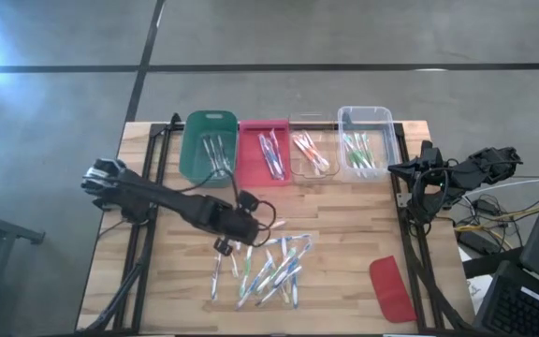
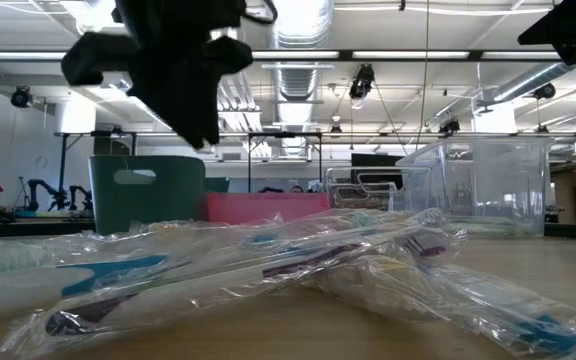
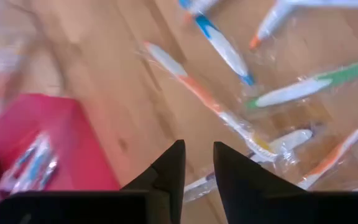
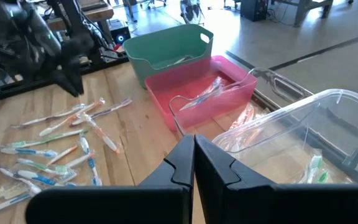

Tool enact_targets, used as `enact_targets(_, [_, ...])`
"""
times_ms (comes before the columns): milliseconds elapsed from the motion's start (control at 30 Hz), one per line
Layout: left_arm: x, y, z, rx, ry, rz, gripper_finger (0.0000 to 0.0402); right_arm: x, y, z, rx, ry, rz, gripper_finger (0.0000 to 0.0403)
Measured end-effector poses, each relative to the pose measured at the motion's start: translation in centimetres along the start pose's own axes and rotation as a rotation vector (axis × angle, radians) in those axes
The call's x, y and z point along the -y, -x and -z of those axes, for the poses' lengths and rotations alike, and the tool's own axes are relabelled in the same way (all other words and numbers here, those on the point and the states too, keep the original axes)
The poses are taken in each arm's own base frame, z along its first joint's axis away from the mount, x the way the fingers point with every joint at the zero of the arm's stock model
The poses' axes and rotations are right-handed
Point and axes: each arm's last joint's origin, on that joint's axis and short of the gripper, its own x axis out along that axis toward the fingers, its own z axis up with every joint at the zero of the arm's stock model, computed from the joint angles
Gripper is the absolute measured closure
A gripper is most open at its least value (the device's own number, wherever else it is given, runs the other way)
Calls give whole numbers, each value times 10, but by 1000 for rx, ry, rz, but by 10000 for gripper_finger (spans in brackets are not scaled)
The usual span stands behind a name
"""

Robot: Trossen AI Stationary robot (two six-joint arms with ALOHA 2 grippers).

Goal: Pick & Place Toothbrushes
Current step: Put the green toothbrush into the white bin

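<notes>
While the left end effector (image 1: 223, 245) hung over the upper-left edge of the scattered toothbrushes (image 1: 271, 271), its fingers (image 3: 166, 171) stood slightly apart with nothing between them. In the left wrist view an orange-accented toothbrush (image 3: 207, 99), wrapped in clear film, lay on the wooden tabletop (image 1: 344, 215) just ahead of the fingertips, its long axis running slantwise across the line of the gap. Others, blue, green and orange, lay further out at mixed angles, some crossing. The pile sat near the front middle of the tabletop, below and just to the right of the left end effector in the high view.

Four bins stood in a row along the far edge: a green bin (image 1: 209, 145), a pink bin (image 1: 264, 150), a clear bin (image 1: 311, 150) and a second clear bin (image 1: 364, 140), each already holding a few toothbrushes. A flat red lid (image 1: 391, 288) lay near the front right corner.

The right end effector (image 4: 193, 163) was clenched empty, parked at the right edge of the tabletop beside the bins, well apart from the pile. The left arm was clearly the nearer one, and by my reading the coming grasp depended on turning the fingers square across a handle.
</notes>
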Motion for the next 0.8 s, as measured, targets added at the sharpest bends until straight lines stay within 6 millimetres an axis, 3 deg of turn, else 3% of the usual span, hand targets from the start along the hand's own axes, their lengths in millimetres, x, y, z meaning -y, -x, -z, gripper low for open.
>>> enact_targets(300, [15,-39,-4,-109,-162,46,262,0,0,0,0,0,0,394])
enact_targets(533, [23,-40,-12,-90,-207,50,259,0,0,0,0,0,0,394])
enact_targets(800, [34,-36,-22,-9,-378,36,259,0,0,0,0,0,0,394])
